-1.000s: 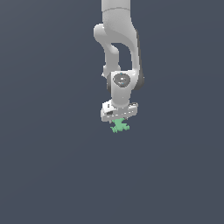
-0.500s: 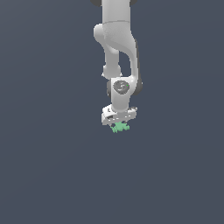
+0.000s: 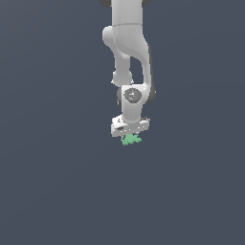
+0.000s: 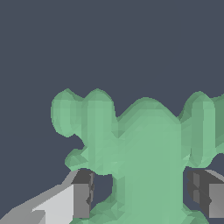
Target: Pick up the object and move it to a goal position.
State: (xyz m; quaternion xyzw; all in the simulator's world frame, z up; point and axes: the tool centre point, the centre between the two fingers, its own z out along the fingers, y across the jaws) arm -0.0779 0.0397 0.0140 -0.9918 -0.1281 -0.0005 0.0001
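- Exterior view: the white robot arm (image 3: 129,52) hangs straight down over plain dark grey ground (image 3: 48,191). The small lumpy mint-green piece (image 3: 130,139) sits right under the white gripper (image 3: 129,135), wider than tall.
- Wrist view: the green piece fills the space between two grey finger pads (image 4: 83,192). Its stubby lobes point away from the gripper. I cannot tell if the pads squeeze it.

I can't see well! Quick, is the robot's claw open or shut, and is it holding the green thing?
Gripper: fingers sit either side of the green lump with gaps showing; a firm hold cannot be told.
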